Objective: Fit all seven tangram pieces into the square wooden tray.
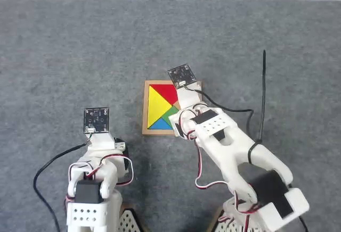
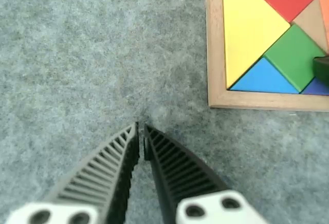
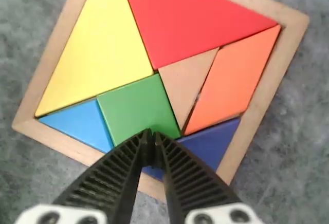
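The square wooden tray [image 3: 288, 54] lies on the grey felt and holds seven flat pieces. A yellow triangle [image 3: 103, 54] and a red triangle [image 3: 185, 18] are the big ones. Around them lie a green square [image 3: 139, 106], a light blue triangle [image 3: 77, 124], a tan triangle [image 3: 182, 88], an orange parallelogram [image 3: 231, 80] and a dark blue triangle [image 3: 211, 142]. My right gripper [image 3: 150, 133] is shut, its tips over the green square's corner beside the dark blue triangle. My left gripper [image 2: 140, 127] is shut over bare felt, short of the tray's [image 2: 216, 80] near corner.
The grey felt mat [image 1: 80, 56] covers the table up to a pale strip at the far edge. A black cable [image 1: 263, 93] stands to the right of the tray. The right arm [image 1: 229, 147] reaches across the tray's right side; the left arm [image 1: 96, 157] sits at the near left.
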`<state>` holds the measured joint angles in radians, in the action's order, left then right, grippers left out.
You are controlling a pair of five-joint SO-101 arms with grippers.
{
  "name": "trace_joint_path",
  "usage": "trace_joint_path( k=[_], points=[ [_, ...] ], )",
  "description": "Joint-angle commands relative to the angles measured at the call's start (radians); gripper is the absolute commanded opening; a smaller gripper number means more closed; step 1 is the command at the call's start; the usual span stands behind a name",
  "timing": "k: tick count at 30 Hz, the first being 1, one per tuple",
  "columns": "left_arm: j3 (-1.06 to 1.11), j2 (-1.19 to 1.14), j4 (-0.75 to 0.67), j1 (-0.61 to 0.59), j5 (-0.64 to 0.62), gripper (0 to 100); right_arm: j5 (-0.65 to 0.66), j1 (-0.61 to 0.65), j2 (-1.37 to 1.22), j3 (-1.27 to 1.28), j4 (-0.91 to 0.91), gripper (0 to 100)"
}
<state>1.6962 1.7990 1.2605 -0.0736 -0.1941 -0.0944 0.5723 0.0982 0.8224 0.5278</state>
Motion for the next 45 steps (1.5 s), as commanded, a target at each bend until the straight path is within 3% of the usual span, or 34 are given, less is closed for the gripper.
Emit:
trace_joint_path(
  k=[1,13,21,27,33,45],
  points=[
    [-0.013,0.02,0.002,-0.006,0.011,1,0.015,0.004,0.124,-0.012,-0.008,0.6],
    [-0.013,0.02,0.002,-0.006,0.011,1,0.031,-0.044,0.355,0.051,0.165,0.6],
    [-0.013,0.02,0.002,-0.006,0.011,1,0.086,-0.111,0.776,0.328,0.213,0.6],
    [-0.013,0.02,0.002,-0.006,0.011,1,0.089,-0.268,1.069,0.6,0.22,0.7],
    [-0.013,0.02,0.002,-0.006,0.011,1,0.213,-0.426,1.302,0.801,0.213,0.7],
    [-0.013,0.02,0.002,-0.006,0.011,1,0.216,-0.433,1.515,0.868,0.305,0.9]
  ],
)
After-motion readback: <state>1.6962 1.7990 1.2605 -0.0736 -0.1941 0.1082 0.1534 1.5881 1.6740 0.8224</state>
